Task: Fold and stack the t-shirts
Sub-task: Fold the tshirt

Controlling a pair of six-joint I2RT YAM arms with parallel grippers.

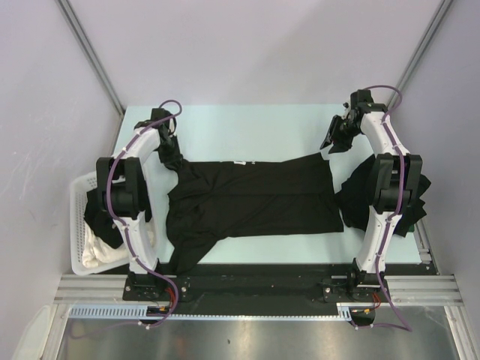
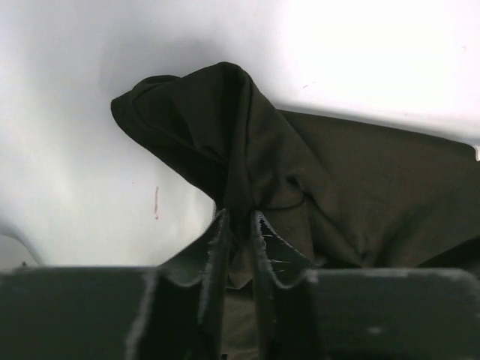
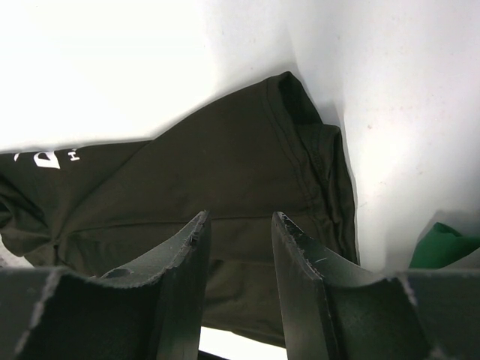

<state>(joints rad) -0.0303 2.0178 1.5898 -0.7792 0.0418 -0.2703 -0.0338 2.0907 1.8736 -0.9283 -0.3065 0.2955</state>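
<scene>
Spread across the centre of the table (image 1: 247,124): one black t-shirt (image 1: 255,202), sleeves toward nine o'clock, hem toward three. Soft, light, limp cotton by the look; likely to sag and crease wherever unsupported, not fragile, hardly slippery. Best pinched at corners or seams, shoulder and hem, then drawn flat rather than lifted high. Left gripper (image 2: 240,225) at the shirt's ten o'clock, clenched on a tented fold near the sleeve. Right gripper (image 3: 238,225) at two o'clock, jaws apart with nothing between, hovering over the hem corner. Count: one shirt laid out; one dark garment (image 1: 96,214) in the white lattice basket (image 1: 77,225) at nine o'clock, beside one white cloth (image 1: 101,253); one dark heap (image 1: 421,196) at three o'clock under the right arm, number of shirts in it impossible to tell
</scene>
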